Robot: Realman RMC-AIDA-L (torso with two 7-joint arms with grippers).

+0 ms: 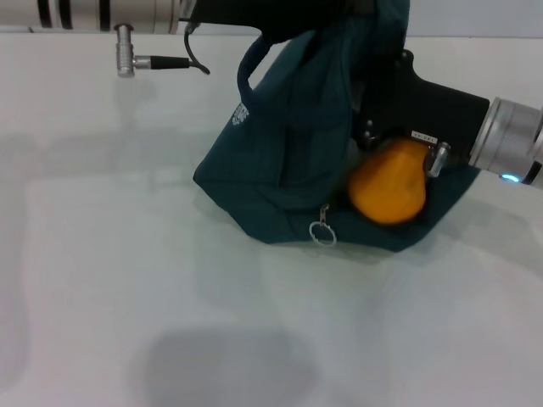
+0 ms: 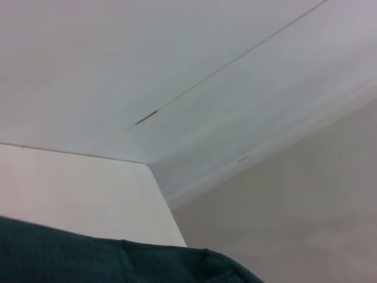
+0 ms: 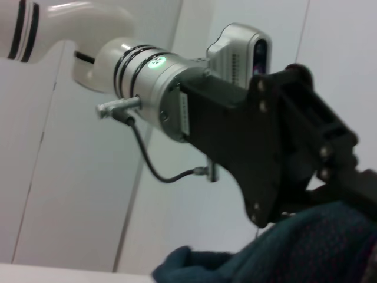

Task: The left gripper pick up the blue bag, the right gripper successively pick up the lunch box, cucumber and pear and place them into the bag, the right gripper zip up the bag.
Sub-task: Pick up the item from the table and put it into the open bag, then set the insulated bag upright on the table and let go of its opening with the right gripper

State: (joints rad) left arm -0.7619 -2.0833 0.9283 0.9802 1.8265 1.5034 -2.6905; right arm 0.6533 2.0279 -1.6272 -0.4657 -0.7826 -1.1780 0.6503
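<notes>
Teal-blue fabric, the blue bag [image 1: 293, 144], sits upper centre on the white table [image 1: 127, 280], top pinched by the left gripper [image 3: 330, 177]. The pear [image 1: 388, 182] rests at its mouth under the right gripper [image 1: 373, 102], whose grip I cannot tell.

Blue bag [image 1: 284, 144] mid-table [image 1: 102, 280], pear [image 1: 388, 182] at its right side on the flap, zipper ring [image 1: 322, 232] in front

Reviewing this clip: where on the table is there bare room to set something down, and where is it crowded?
Bare table runs left of and in front of the bag, down to the near edge, and also front right below the bag's flap. Crowded: the far middle and right, where the left gripper holds the bag's top and the right gripper reaches in beside the pear.
</notes>
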